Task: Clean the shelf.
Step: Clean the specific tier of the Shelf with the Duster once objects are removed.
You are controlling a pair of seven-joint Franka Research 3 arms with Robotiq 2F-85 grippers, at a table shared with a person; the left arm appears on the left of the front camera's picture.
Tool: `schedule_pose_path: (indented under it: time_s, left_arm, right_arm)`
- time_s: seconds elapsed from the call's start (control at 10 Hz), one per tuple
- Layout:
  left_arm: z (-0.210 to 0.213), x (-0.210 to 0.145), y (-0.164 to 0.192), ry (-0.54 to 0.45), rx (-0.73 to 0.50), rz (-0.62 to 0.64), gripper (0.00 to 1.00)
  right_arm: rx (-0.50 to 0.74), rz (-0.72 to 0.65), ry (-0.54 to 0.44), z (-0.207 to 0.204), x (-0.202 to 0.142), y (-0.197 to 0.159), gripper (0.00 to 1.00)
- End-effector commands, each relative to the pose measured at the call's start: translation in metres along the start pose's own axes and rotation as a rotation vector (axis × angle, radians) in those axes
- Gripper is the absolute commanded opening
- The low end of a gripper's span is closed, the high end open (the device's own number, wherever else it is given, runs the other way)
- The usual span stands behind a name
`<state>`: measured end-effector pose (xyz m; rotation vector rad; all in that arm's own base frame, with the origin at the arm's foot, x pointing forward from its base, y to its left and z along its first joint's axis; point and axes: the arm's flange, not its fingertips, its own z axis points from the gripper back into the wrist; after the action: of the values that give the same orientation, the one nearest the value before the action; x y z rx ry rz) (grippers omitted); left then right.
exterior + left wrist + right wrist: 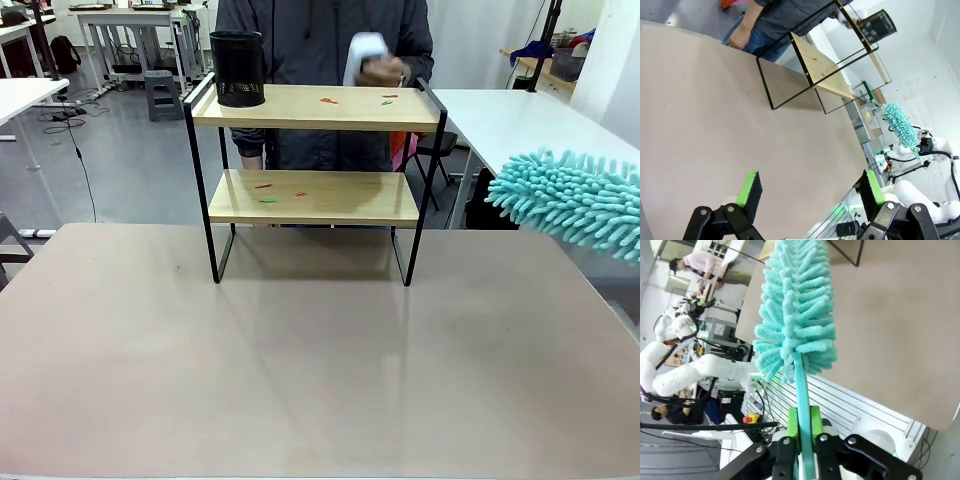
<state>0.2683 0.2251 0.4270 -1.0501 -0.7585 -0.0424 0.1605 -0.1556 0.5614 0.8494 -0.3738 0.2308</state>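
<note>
R gripper jaws clamped on duster handle, head clear of shelf, prob. staged to sweep scraps. L gripper jaws apart, idle over worktop.

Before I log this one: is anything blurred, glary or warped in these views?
Front view: the person's hand is motion-blurred, the table shows a faint sheen before the shelf. Left wrist view: rolled, so the shelf stands sideways; far right looks washed out. Right wrist view: the duster is sharp in the right tool.
</note>
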Motion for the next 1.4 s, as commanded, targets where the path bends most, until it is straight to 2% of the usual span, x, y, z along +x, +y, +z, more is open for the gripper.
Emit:
schedule_pose_path:
  time_s: [0.0,0.1,0.2,0.3,0.4,0.5,0.6,0.7,0.8,0.9,1.0,1.2,1.3]
  left_arm:
    - [-0.001,0.002,-0.001,-0.016,-0.015,-0.022,1.0]
    - [-0.001,0.002,-0.001,-0.016,-0.015,-0.022,1.0]
    - [-0.001,0.002,-0.001,-0.016,-0.015,-0.022,1.0]
    - [-0.001,0.002,-0.001,-0.016,-0.015,-0.022,1.0]
    - [-0.001,0.002,-0.001,-0.016,-0.015,-0.022,1.0]
    - [-0.001,0.002,-0.001,-0.016,-0.015,-0.022,1.0]
    - [-0.001,0.002,-0.001,-0.016,-0.015,-0.022,1.0]
    - [-0.001,0.002,-0.001,-0.016,-0.015,-0.022,1.0]
    - [-0.001,0.002,-0.001,-0.016,-0.015,-0.022,1.0]
    - [-0.001,0.002,-0.001,-0.016,-0.015,-0.022,1.0]
    - [-0.001,0.002,-0.001,-0.016,-0.015,-0.022,1.0]
    - [-0.001,0.002,-0.001,-0.016,-0.015,-0.022,1.0]
    - [-0.001,0.002,-0.001,-0.016,-0.015,-0.022,1.0]
  right_arm:
    - [-0.157,0.153,0.024,-0.029,0.011,0.058,0.12]
    - [-0.211,0.251,0.024,-0.068,0.026,0.092,0.12]
    - [-0.249,0.288,0.016,-0.106,0.046,0.111,0.12]
    - [-0.318,0.304,0.036,-0.142,0.064,0.122,0.12]
    - [-0.321,0.325,0.029,-0.169,0.077,0.133,0.12]
    - [-0.305,0.35,0.002,-0.187,0.088,0.142,0.12]
    - [-0.32,0.36,0.127,-0.182,0.085,0.137,0.12]
    - [-0.322,0.363,0.049,-0.177,0.073,0.152,0.12]
    - [-0.322,0.363,0.049,-0.177,0.073,0.152,0.12]
    - [-0.327,0.377,0.086,-0.2,0.084,0.149,0.12]
    - [-0.363,0.314,-0.013,-0.203,0.096,0.148,0.12]
    - [-0.411,0.327,0.048,-0.25,0.15,0.145,0.12]
    - [-0.416,0.323,0.003,-0.264,0.167,0.145,0.12]
